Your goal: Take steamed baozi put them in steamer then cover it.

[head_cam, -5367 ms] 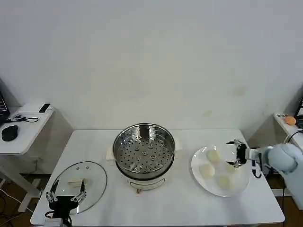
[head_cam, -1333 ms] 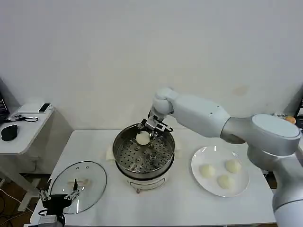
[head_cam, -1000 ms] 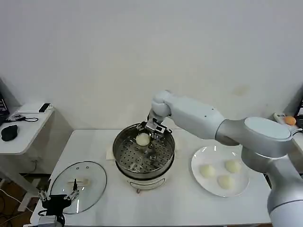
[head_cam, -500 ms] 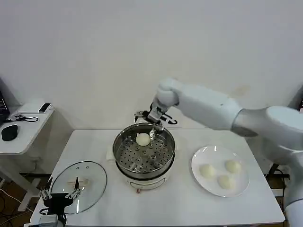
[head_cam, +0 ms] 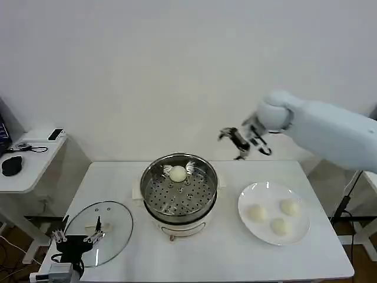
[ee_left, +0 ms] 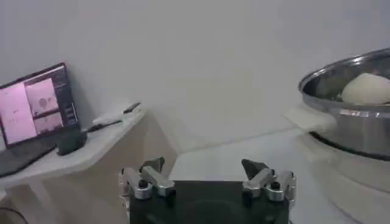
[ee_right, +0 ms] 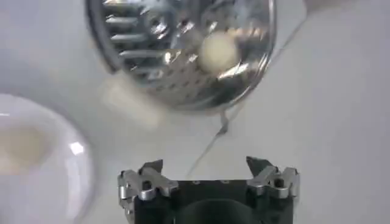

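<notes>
White table [head_cam: 224,247] against a plain wall carries all items. Right gripper [head_cam: 244,141] hangs in the air above the table between steamer [head_cam: 179,187] and plate [head_cam: 301,233], fingers spread wide, holding nothing. One baozi [head_cam: 178,173] sits on the perforated tray at the steamer's far side. Three baozi [head_cam: 257,213] lie on the plate. Left gripper [head_cam: 76,237], fingers apart and empty, is at the near left table edge beside the cover [head_cam: 112,221], which lies flat on the table.

cream-white baozi [head_cam: 178,173] in shiny perforated steel steamer [head_cam: 179,187]; white plate [head_cam: 273,213].
</notes>
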Action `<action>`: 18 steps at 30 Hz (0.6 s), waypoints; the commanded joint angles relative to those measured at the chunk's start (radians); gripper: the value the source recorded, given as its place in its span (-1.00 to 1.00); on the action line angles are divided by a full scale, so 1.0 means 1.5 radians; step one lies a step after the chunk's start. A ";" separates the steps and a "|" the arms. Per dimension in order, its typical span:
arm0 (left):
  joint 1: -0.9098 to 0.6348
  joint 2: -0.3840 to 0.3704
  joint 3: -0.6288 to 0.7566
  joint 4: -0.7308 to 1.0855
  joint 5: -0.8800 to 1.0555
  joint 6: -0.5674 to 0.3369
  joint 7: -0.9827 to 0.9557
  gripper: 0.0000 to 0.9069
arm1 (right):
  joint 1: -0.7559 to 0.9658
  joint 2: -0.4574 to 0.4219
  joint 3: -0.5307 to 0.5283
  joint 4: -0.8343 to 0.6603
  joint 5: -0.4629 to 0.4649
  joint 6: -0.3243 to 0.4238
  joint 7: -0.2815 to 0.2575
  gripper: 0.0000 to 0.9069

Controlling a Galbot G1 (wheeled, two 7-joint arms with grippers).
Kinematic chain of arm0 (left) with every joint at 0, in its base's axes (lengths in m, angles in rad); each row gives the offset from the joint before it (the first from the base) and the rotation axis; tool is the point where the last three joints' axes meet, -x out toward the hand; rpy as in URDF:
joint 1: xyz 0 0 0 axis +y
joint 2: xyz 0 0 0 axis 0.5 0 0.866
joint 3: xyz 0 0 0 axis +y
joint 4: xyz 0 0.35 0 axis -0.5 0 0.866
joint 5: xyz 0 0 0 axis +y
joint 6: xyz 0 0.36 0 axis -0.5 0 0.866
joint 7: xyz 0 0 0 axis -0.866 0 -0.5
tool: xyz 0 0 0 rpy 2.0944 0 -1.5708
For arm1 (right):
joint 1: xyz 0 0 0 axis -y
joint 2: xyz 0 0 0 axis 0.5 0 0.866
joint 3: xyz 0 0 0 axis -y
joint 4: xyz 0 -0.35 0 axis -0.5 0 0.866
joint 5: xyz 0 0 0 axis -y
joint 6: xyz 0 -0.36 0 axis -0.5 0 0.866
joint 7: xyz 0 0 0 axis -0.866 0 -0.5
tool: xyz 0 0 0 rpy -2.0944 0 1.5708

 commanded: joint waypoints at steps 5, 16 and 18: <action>-0.012 0.041 -0.025 0.001 -0.024 0.014 0.005 1.00 | -0.150 -0.243 0.006 0.142 0.020 -0.112 0.010 1.00; -0.009 0.037 -0.031 0.017 -0.018 0.014 0.005 1.00 | -0.341 -0.192 0.121 0.078 0.007 -0.158 0.029 1.00; -0.008 0.034 -0.030 0.019 -0.017 0.013 0.005 1.00 | -0.346 -0.180 0.121 0.063 0.003 -0.159 0.028 1.00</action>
